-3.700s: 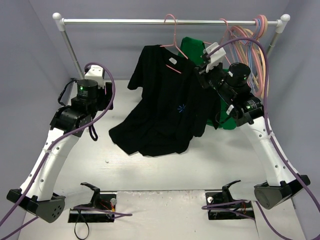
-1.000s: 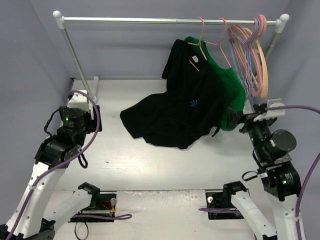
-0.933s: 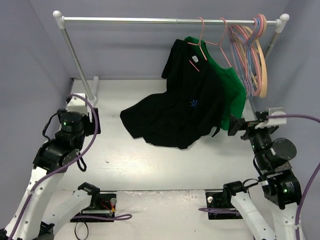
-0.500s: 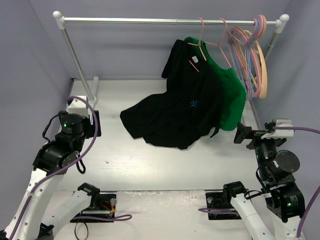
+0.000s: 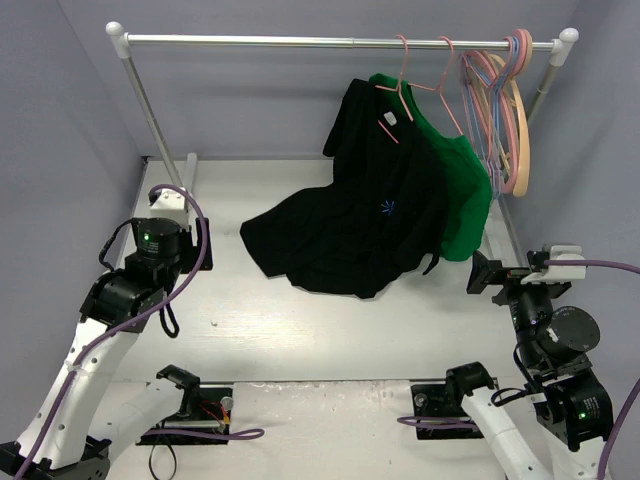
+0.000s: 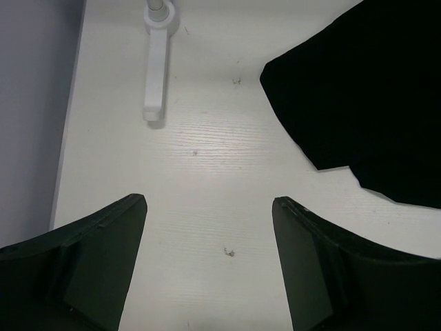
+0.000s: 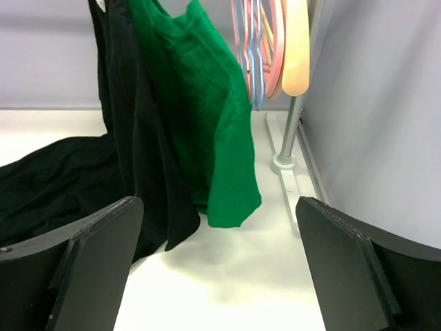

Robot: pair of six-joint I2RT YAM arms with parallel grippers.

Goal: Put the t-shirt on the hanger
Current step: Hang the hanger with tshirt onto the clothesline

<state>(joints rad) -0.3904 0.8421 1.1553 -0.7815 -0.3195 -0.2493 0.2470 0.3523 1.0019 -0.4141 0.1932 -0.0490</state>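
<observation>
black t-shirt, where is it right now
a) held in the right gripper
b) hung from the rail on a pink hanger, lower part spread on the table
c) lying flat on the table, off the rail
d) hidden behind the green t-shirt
b: the black t-shirt hangs at its neck from the pink hanger on the rail, and its lower part lies spread on the table.
</observation>
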